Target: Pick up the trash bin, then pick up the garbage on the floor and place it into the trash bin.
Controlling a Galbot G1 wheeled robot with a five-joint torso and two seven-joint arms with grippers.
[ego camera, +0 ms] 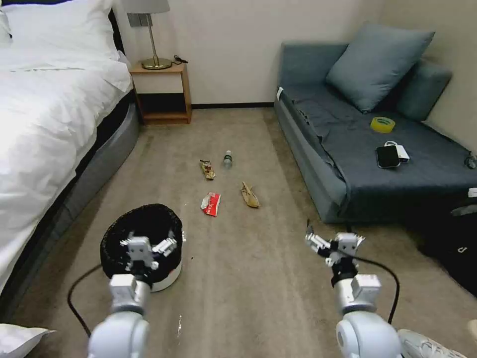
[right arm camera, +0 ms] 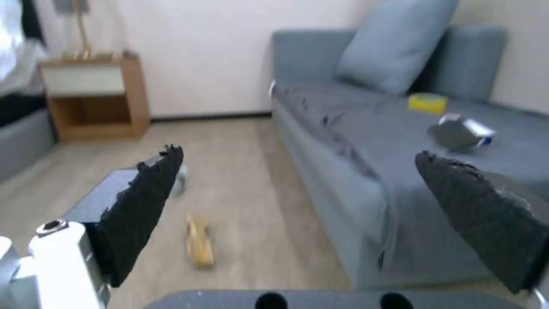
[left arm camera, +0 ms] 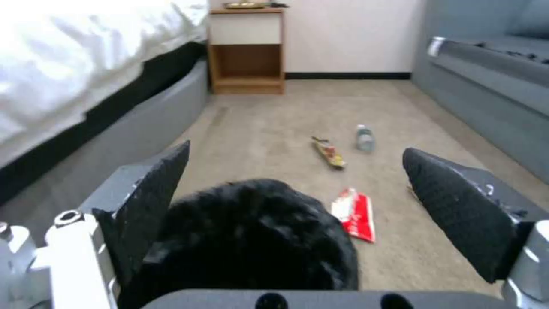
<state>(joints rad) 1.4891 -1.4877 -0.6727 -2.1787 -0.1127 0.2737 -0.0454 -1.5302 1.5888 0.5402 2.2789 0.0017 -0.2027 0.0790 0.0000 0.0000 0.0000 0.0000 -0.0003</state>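
Nearest the head camera, the two grey arms reach forward over the carpet floor. The left tool hangs over the near rim of the trash bin, its pads spread wide and holding nothing; in the left wrist view the left tool frames the black bag lining of the bin between its two dark pads. The bin stands on the carpet near the bed's edge, its white body showing below the crinkled black liner. The right tool hovers above bare carpet close to the sofa's near front corner, also spread apart and empty, as the right wrist view confirms. The garbage lies on the carpet between the bed and the sofa, beyond the bin: the red-and-white packet closest to the bin, the tan paper wrapper beside it toward the sofa, the dark snack wrapper farther off, and the small clear bottle just beside that wrapper. A wooden nightstand with a lamp stands against the far wall. On the sofa seat rest a yellow tape roll and a dark phone.
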